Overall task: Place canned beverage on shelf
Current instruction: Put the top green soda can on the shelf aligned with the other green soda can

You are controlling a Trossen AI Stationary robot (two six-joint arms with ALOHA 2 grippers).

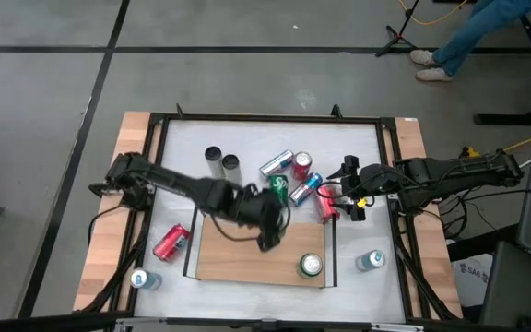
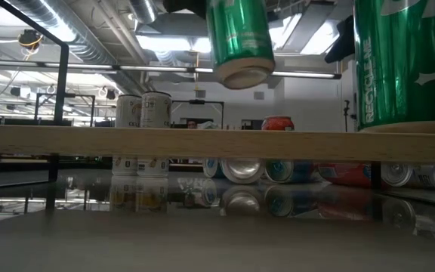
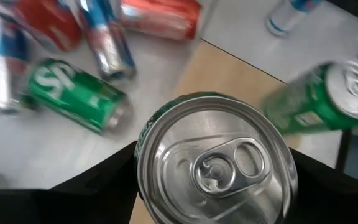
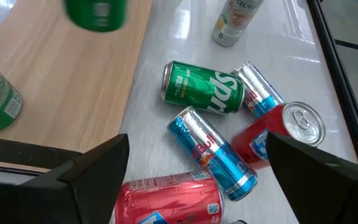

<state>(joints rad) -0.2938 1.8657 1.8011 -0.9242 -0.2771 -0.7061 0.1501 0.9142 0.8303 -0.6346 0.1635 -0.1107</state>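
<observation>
We are holding a green can in our left tool above the wooden shelf, which is raised above the white table. Our right tool is waiting released beside loose cans, and ceiling lights are glowing in the room behind.

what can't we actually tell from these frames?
- Left pincer, shut on the green can: the can hides its pads in the left wrist view; motion blur smears it in the high view.
- How far the can hangs above the shelf: the low view cuts off its top.
- Standing green can on the shelf: cropped by the low view's edge.
- Right pincer, open over the lying cans: nothing between its fingers.
</observation>
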